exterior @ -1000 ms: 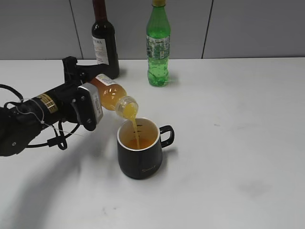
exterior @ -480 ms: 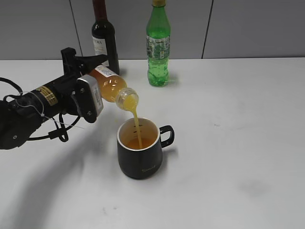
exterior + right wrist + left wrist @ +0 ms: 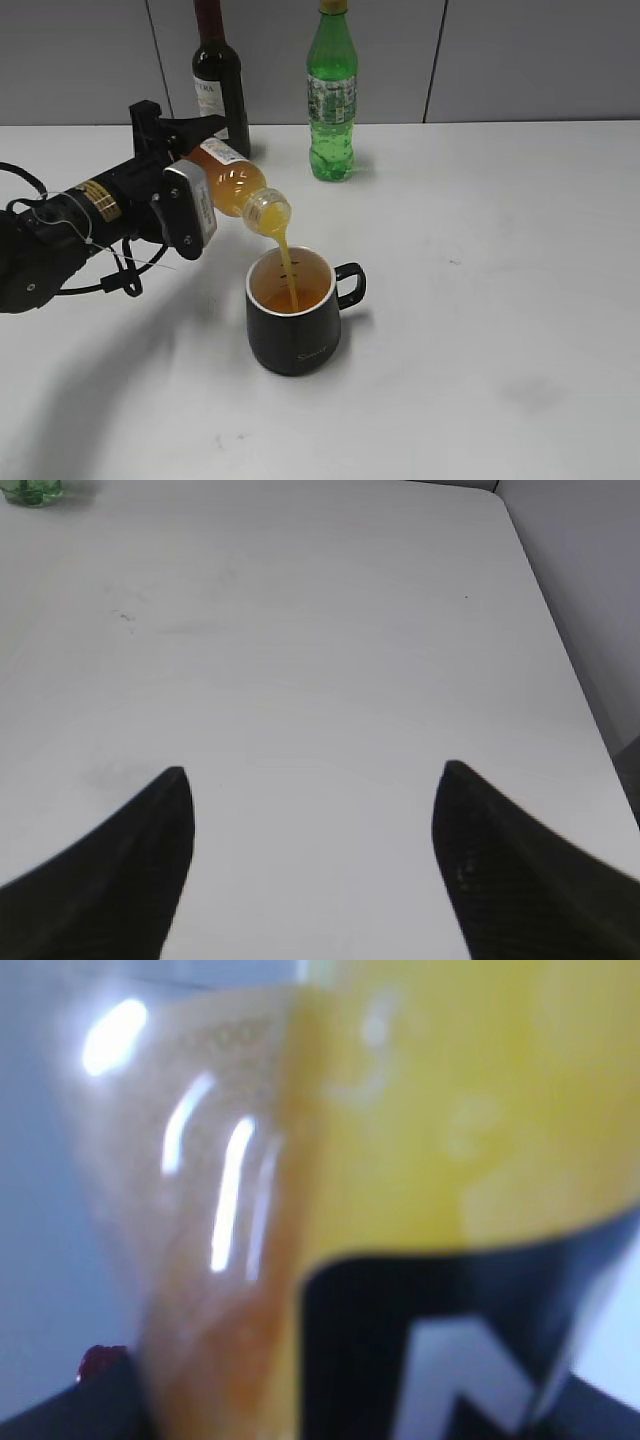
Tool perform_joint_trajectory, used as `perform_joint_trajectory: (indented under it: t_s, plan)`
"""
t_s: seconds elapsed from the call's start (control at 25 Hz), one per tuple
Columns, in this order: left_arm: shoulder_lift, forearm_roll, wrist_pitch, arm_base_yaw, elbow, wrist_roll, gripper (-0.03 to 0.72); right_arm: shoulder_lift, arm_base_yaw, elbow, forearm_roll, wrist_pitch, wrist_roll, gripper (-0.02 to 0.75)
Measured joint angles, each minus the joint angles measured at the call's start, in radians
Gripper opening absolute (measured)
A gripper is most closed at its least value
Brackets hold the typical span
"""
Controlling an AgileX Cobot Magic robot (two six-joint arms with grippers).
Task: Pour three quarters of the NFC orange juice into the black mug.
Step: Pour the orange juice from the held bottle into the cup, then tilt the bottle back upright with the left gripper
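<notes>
My left gripper point(image 3: 185, 175) is shut on the NFC orange juice point(image 3: 240, 190) and holds it tilted, neck down to the right, above the black mug point(image 3: 295, 325). A thin stream of juice runs from the neck into the mug, which holds orange juice. The left wrist view is filled by the blurred bottle point(image 3: 400, 1160) with its black label and white letter. My right gripper point(image 3: 312, 775) is open and empty over bare white table; it is out of the exterior view.
A dark wine bottle point(image 3: 220, 85) and a green plastic bottle point(image 3: 332, 100) stand at the back of the white table point(image 3: 500, 300), behind the mug. The green bottle's base shows in the right wrist view point(image 3: 30, 490). The table's right edge point(image 3: 560, 630) is near.
The bottle has risen a little and tipped further since a second ago. The stream keeps running into the mug. In the last half second almost nothing moved.
</notes>
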Motion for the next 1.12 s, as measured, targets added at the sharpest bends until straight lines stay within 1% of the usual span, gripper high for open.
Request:
perform_joint_trajectory:
  t_s: [0.4, 0.8, 1.12]
  plan:
    - [0.0, 0.004, 0.0, 0.0, 0.0, 0.07, 0.472, 0.0, 0.0, 0.0, 0.0, 0.0, 0.0, 0.564]
    - [0.0, 0.011, 0.0, 0.0, 0.0, 0.106, 0.472, 0.0, 0.0, 0.0, 0.0, 0.0, 0.0, 0.564]
    - [0.0, 0.012, -0.008, 0.0, -0.001, 0.113, 0.472, 0.0, 0.0, 0.0, 0.0, 0.0, 0.0, 0.564]
